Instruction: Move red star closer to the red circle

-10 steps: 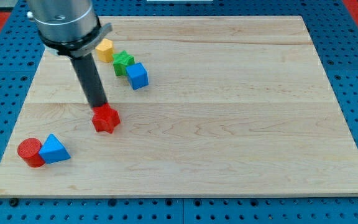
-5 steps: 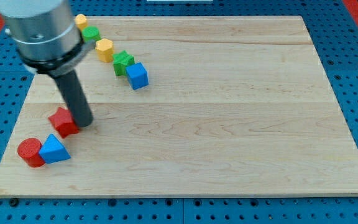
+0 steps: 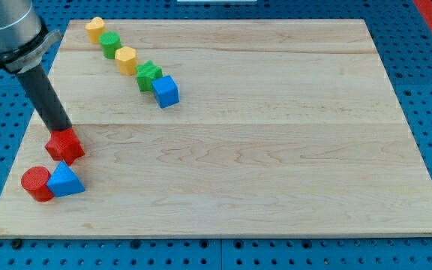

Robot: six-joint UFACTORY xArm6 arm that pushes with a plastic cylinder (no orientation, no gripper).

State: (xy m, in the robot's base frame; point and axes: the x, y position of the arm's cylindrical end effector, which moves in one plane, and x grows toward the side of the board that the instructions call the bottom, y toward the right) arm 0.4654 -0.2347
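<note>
1. My tip point(image 3: 64, 130) sits at the upper edge of the red star point(image 3: 65, 146), touching it or as good as; the rod leans in from the view's top left. I have no fingers at all, only this rod, so nothing is clenched or grasped; the star simply rests against the tip.

2. The red star lies on the bench point(image 3: 276, 150) near its left edge, just above the blue triangular block point(image 3: 65, 181) and up and to the right of the red circle point(image 3: 36, 184). The star looks to be nearly touching the blue block, though I cannot be sure of a gap from this angle.

3. I judge the closing push to be well along: the star is near the circle, but they are not yet together.

4. The next move calls for a short push down and toward the view's left, so the star slips past the blue block's upper left side toward the circle. Pushing straight down would likely drive the star into the blue block and shove it away.

5. The row of yellow, green and blue blocks at the top is well apart and needs no care.
</note>
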